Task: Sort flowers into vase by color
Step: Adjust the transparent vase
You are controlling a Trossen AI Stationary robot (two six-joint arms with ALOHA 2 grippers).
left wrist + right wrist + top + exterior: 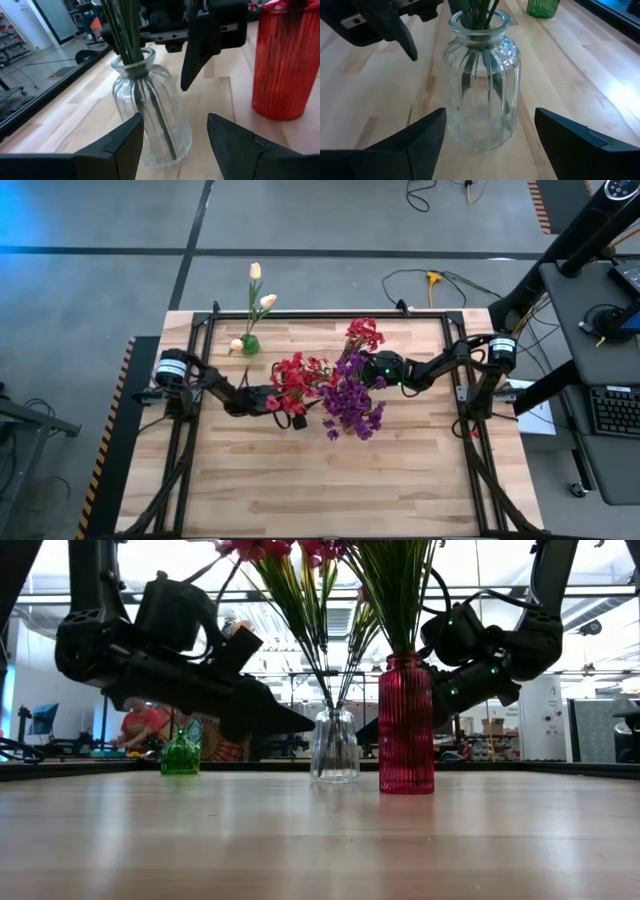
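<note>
From my remote station I noted both the left gripper (175,142) and right gripper (490,135) open and empty, flanking the clear vase (334,745) holding upright red flowers (298,375), the right slightly nearer.

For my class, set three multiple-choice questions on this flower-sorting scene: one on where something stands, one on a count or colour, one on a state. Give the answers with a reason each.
1. Where does the green vase stand?
A. near the table's far edge, apart from the others
B. between the two grippers
C. on the floor

2. How many vases are on the table?
A. two
B. three
C. five

3. How do the fingers of the right gripper stand?
A. shut on a stem
B. shut on nothing
C. open, on either side of the clear vase

Answers: 1 A, the high view shows it alone by the far edge. 2 B, the low view shows green, clear and red vase. 3 C, the right wrist view shows the fingers apart, touching nothing.
</note>
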